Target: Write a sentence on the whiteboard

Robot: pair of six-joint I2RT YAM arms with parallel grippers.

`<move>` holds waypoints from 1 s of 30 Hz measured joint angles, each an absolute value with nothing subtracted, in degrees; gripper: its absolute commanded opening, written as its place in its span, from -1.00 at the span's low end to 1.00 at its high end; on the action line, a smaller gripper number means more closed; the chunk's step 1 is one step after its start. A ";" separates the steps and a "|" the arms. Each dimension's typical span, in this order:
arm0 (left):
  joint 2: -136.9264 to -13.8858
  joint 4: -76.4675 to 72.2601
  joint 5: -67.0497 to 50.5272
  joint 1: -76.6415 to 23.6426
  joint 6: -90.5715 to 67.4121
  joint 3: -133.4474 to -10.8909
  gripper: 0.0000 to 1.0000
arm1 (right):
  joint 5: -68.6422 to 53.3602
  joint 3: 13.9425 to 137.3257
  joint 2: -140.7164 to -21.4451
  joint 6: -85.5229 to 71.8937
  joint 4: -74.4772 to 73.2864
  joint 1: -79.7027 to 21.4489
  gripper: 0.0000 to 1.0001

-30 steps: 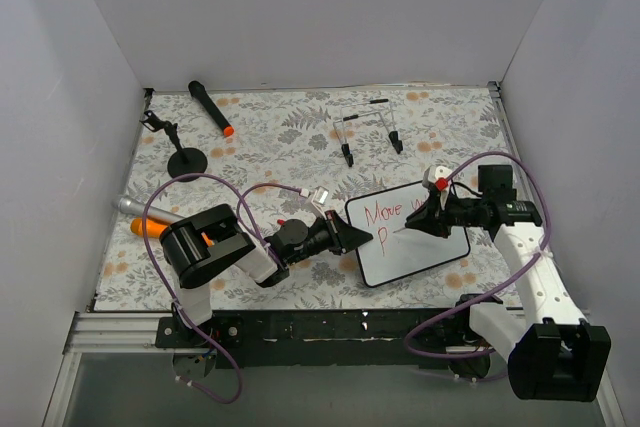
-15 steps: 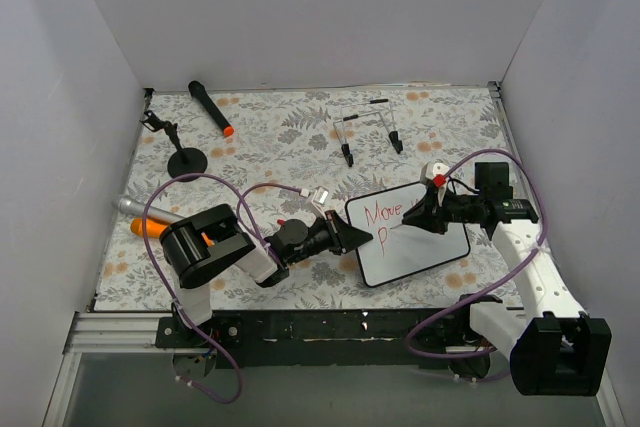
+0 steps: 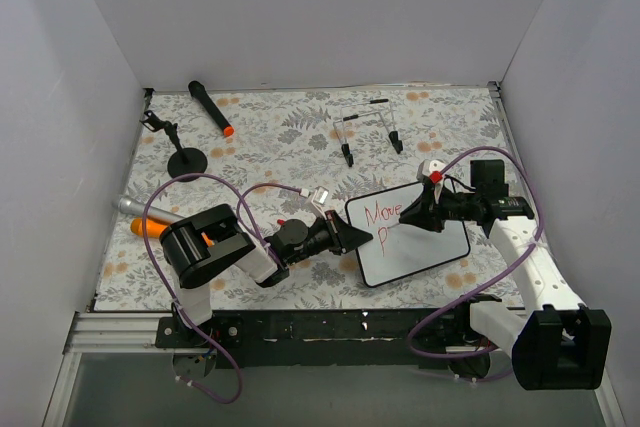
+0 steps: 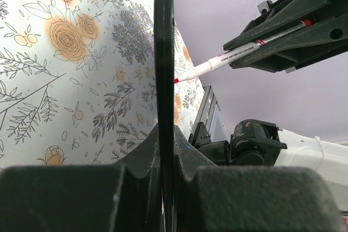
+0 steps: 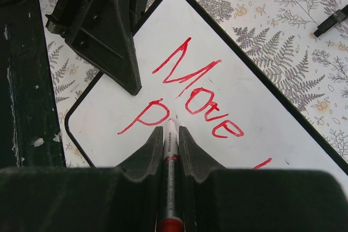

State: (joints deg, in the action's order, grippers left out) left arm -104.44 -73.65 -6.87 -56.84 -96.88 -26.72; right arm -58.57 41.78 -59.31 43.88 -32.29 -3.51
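Toward the front right of the flowered bench (image 3: 290,137) sits the whiteboard (image 3: 425,249), its left edge pinched by the left end effector (image 3: 362,237); the right end effector (image 3: 406,217) clamps a marker (image 5: 169,158), tip at the board beside the "P" under "Move" in the red sentence (image 5: 191,92)

Worktop (image 3: 280,147): covered edge to edge with a floral-print sheet, grey ferns and orange blooms. Far left corner: black microphone (image 3: 211,108) with an orange tip, lying slantwise. Near it, a small black stand (image 3: 186,160) on a round base. Left edge: two thick cylinders, one silver, one orange. Far centre: thin wire-framed item (image 3: 365,127), type unclear. Front right: whiteboard (image 3: 420,252), set askew.
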 measured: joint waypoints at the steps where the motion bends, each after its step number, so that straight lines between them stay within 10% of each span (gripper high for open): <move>1: -104.44 -73.65 -6.87 -56.84 -96.88 -26.72 -1.00 | -58.46 41.78 -59.33 43.79 -32.25 -3.51 -0.97; 30: -104.47 -73.49 -6.85 -56.84 -97.08 -26.72 -1.00 | -55.99 41.43 -58.43 49.71 -39.13 -3.77 -0.97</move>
State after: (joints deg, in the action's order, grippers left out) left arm -104.47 -73.49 -6.85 -56.84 -97.08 -26.72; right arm -55.99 41.43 -58.43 49.71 -39.13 -3.77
